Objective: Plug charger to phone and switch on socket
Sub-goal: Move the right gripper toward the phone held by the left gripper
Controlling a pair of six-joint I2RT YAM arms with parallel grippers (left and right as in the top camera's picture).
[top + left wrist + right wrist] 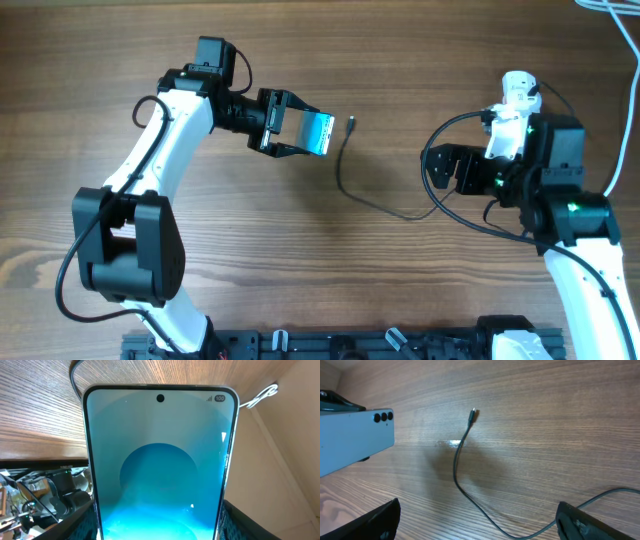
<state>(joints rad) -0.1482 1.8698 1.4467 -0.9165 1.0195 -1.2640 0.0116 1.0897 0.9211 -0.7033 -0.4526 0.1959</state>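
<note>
The phone (160, 460) runs off the left wrist view at 6 o'clock, hiding its lower end, and the right wrist view cuts it at 9 o'clock. Overhead, at 2 o'clock, the right arm (545, 165) covers most of the socket (514, 88), so no switch shows. The charger (352, 124) tip is too small to read.

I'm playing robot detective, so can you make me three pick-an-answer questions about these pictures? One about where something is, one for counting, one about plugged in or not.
1. Where is the phone? A) in the left pincer B) on a shelf C) in a person's hand
2. How many round lenses are on the phone's back? A) one B) three C) five
3. The tip of the charger is: A) plugged into the phone B) loose on the table C) in a box
Answers: 1A, the pincer clamps its sides. 2B, three dark dots in a row. 3B, it lies on the wood, apart from the phone.
</note>
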